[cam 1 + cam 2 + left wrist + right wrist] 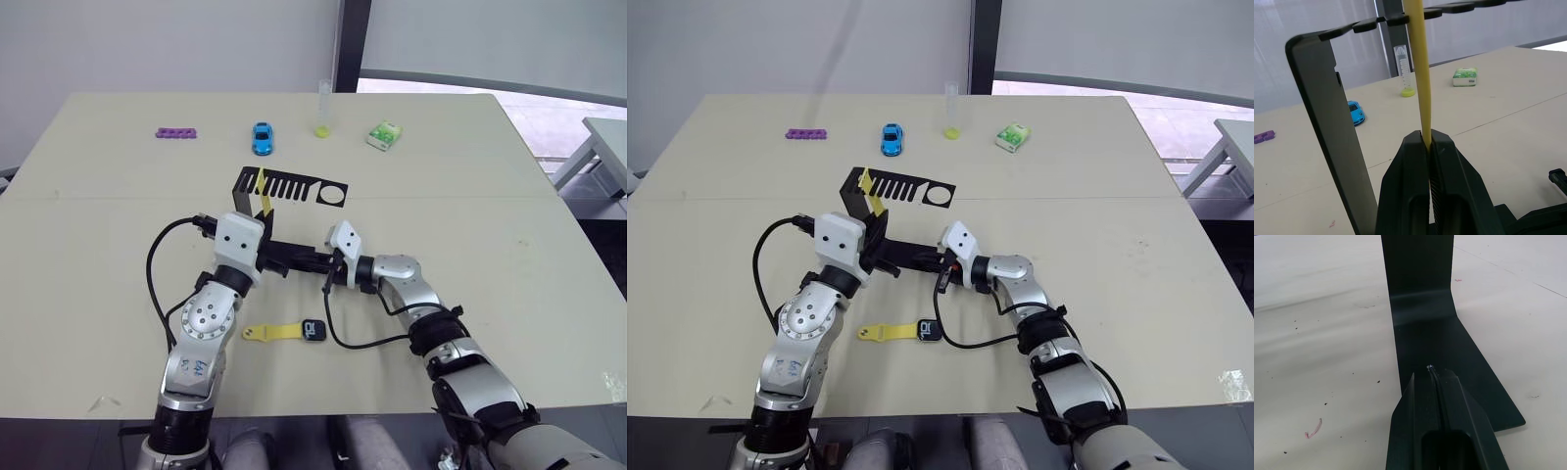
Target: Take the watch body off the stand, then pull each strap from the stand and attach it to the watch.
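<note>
In the head camera's view, the black stand (290, 186) sits mid-table, its slotted top plate with a round hole facing the camera, and one yellow strap (263, 195) hangs from a slot near its left end. The left gripper (266, 257) reaches in under that plate from the near side, and the right gripper (312, 262) points toward it from the right, low over the stand's base. Nearer the robot, the watch body (313, 330) lies flat on the table with the other yellow strap (270, 333) already joined to its left side; light digits show on its dark screen but cannot be read. Along the far edge stand a purple bar (177, 132), a blue toy car (262, 138), a clear graduated tube (323, 109) with a yellow base, and a green-white packet (384, 135) whose print is too small to read. Blue handwriting marks the left forearm, illegible. In the left wrist view, the black fingers (1405, 196) are pressed together on the hanging strap's lower end, beside the stand's upright back. In the right wrist view, the fingers (1449, 421) are closed together with nothing between them, resting over the stand's flat base.
</note>
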Controlling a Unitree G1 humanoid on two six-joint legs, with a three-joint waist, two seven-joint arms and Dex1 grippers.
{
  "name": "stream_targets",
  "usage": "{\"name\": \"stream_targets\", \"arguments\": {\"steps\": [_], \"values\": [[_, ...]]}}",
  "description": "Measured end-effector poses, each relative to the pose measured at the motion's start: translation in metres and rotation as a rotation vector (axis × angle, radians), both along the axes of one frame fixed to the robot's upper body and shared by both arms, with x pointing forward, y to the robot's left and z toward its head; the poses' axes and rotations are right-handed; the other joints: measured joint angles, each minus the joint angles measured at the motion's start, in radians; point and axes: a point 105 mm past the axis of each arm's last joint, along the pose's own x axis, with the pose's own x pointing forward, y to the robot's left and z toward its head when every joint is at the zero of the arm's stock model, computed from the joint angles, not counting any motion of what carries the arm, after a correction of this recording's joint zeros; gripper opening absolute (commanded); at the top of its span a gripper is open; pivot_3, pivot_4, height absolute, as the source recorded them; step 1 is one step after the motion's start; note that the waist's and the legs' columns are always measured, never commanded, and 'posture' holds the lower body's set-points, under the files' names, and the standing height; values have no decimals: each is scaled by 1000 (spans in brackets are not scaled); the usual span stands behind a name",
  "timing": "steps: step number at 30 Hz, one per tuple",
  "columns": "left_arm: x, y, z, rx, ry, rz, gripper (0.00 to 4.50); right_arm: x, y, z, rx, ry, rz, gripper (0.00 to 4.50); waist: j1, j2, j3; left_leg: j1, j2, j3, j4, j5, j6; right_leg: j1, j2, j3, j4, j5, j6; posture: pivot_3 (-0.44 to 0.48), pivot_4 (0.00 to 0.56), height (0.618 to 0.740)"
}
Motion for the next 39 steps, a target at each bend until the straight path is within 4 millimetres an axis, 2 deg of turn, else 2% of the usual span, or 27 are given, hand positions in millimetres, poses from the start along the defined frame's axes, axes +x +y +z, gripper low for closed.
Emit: {"name": "stream_targets", "arguments": {"steps": [15, 23, 28, 31, 34, 37, 38, 39], "values": [[-27, 7, 6, 18, -60, -82, 48, -1, 5, 0, 8, 2, 3, 0, -4, 0, 0, 0, 0, 0, -1, 0, 0, 0, 0, 0, -1, 0, 0, 0, 150, 740], [-49, 35, 10, 5, -63, -182, 48, 0, 3, 1, 19, 5, 4, 0, -10, 0, 0, 0, 0, 0, -4, 1, -1, 0, 0, 0, -3, 0, 0, 0, 150, 740], [-68, 48, 18, -29, -23, -356, 48, -10, -1, 4, 58, 12, 66, 0, -11, 0, 0, 0, 0, 0, -8, 1, -2, -1, 0, 0, -6, 0, 0, 0, 150, 740], [-82, 68, 18, -43, 90, -457, 48, -20, -18, 8, 99, 13, 99, 0, -10, 1, 1, -1, 0, 0, -10, 1, -2, -2, 0, -1, -8, 0, 0, 0, 150, 740], [-93, 83, 17, -16, 188, -540, 48, -32, -41, 26, 159, -20, 127, 0, -10, 1, 1, -2, 0, -1, -12, 1, -1, -1, -1, -1, -11, 0, 0, 0, 150, 740], [-99, 89, 16, -38, 270, -616, 48, -48, -70, 36, 179, -25, 119, 0, 0, 1, 1, -3, 0, -3, -13, 1, -1, -1, -1, -3, -15, 0, 0, 0, 150, 740], [-102, 86, 15, -48, 303, -657, 0, -53, -81, 37, 192, -9, 101, 525, 5, 1, 1, -3, 0, -3, -13, 0, -1, -1, -1, -3, -16, 0, 0, 0, 150, 740], [-105, 84, 14, -63, 334, -692, 0, -58, -90, 38, 201, 7, 85, 845, 8, 1, 1, -3, 0, -2, -14, 0, -1, -1, -1, -3, -16, 0, 0, 0, 150, 740]]}}
